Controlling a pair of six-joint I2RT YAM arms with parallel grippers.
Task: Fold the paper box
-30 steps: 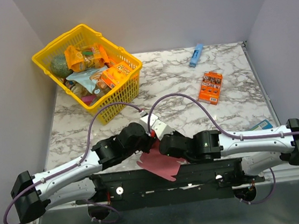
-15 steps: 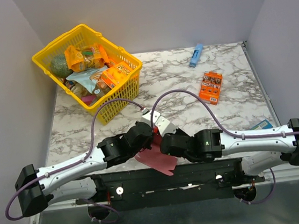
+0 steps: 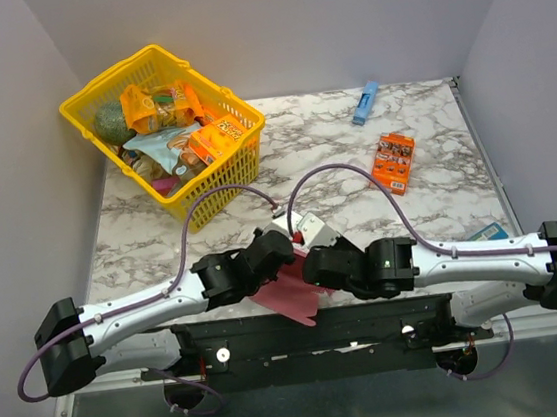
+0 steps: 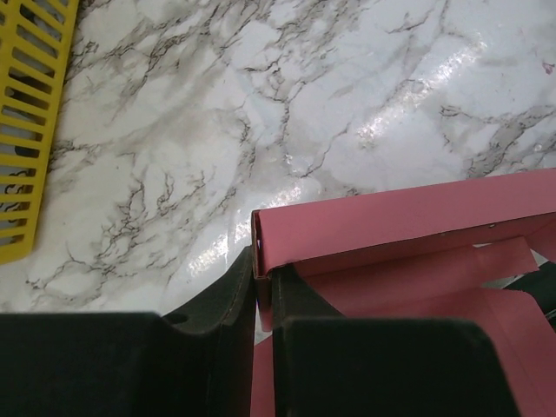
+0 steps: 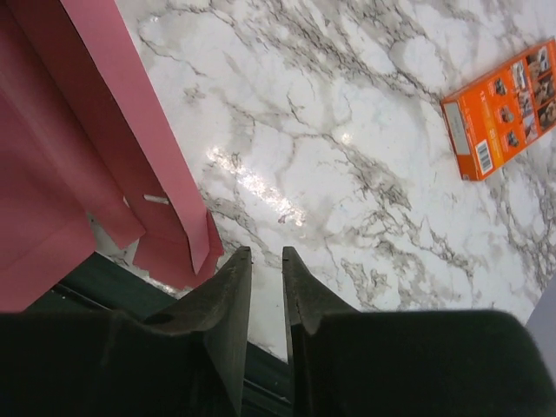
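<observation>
Top view: against a second ago, both claws sit slightly further right over the near edge of the marble table (image 3: 439,200). The paper box (image 3: 287,298) shows less spread. Before, its flaps fanned out wide below the claws; now a narrower pink wedge hangs just beneath and between them. The left claw (image 3: 286,253) and right claw (image 3: 310,260) almost meet above it. The yellow basket (image 3: 254,123) lies well beyond the left claw and the orange box (image 3: 392,162) well beyond the right claw, both where they were.

Left wrist view: the left claw (image 4: 262,261) is pinched nearly closed on the paper box (image 4: 391,226), with the folded corner of the card caught between its fingers. From that corner a long pink panel runs off to the claw's right, raised on edge over the marble. Lower flaps, with a cut line between them, lie behind it. The card is plain pink and unprinted. The basket (image 4: 26,130) is far off to the claw's left.

Right wrist view: the right claw (image 5: 267,254) stands at a narrow gap with only marble showing between its fingers. The paper box (image 5: 130,113) is just to the claw's left: a long pink strip slanting down towards the fingertips, its stepped flap ends stopping just beside the left finger. I cannot tell if they touch. The orange box (image 5: 508,113) lies far ahead to the claw's right.
</observation>
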